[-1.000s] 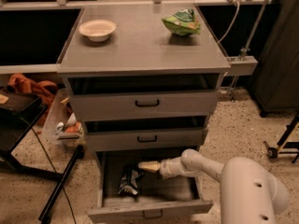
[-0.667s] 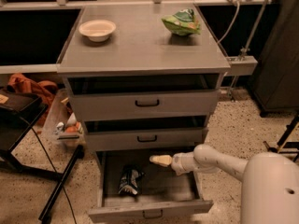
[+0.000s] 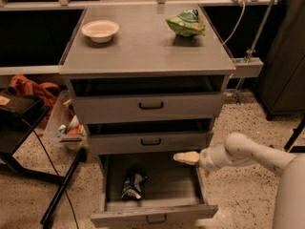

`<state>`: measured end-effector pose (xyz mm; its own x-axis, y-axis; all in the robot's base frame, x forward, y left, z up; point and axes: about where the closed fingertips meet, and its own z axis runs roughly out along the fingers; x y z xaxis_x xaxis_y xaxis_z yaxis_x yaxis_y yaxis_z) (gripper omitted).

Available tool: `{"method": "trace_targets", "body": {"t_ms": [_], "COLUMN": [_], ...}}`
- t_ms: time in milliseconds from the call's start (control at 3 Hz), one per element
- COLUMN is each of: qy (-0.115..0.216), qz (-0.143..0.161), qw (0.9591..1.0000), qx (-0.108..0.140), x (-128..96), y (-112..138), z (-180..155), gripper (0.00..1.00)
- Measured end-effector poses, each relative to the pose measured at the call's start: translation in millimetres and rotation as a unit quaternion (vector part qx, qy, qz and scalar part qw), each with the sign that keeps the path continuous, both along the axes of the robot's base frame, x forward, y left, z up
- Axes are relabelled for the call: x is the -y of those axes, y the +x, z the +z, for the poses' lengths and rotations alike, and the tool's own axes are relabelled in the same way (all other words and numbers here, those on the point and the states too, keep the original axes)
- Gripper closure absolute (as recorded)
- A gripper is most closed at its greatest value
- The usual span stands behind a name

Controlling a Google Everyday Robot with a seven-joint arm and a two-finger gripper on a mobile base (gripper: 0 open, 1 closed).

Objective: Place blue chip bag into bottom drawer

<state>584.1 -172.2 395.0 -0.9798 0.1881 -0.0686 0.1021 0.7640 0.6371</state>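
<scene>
The blue chip bag [image 3: 133, 183] lies crumpled inside the open bottom drawer [image 3: 157, 213], left of its middle. The drawer is pulled out, its low front panel with a small dark handle toward me. My gripper [image 3: 183, 157] sits at the end of the white arm, above the drawer's right rear corner, just under the middle drawer's front. It is apart from the bag, up and to the right of it, and holds nothing that I can see.
A white bowl [image 3: 100, 30] and a green chip bag [image 3: 186, 24] rest on the cabinet top [image 3: 143, 51]. The two upper drawers [image 3: 150, 106] are closed. A black stand [image 3: 19, 128] and a bin of clutter [image 3: 69, 128] stand at the left.
My gripper has drawn back to the right and upward, away from the blue chip bag, which stays lying in the drawer.
</scene>
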Motion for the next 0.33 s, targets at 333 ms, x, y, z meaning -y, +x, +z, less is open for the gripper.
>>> {"method": "trace_targets", "body": {"t_ms": [333], "qy": [0.011], "qz": [0.027], "qw": [0.9992], "qx": [-0.029], "x": [-7.6], "y": [-19.9], "z": [1.3], "gripper": [0.0]}}
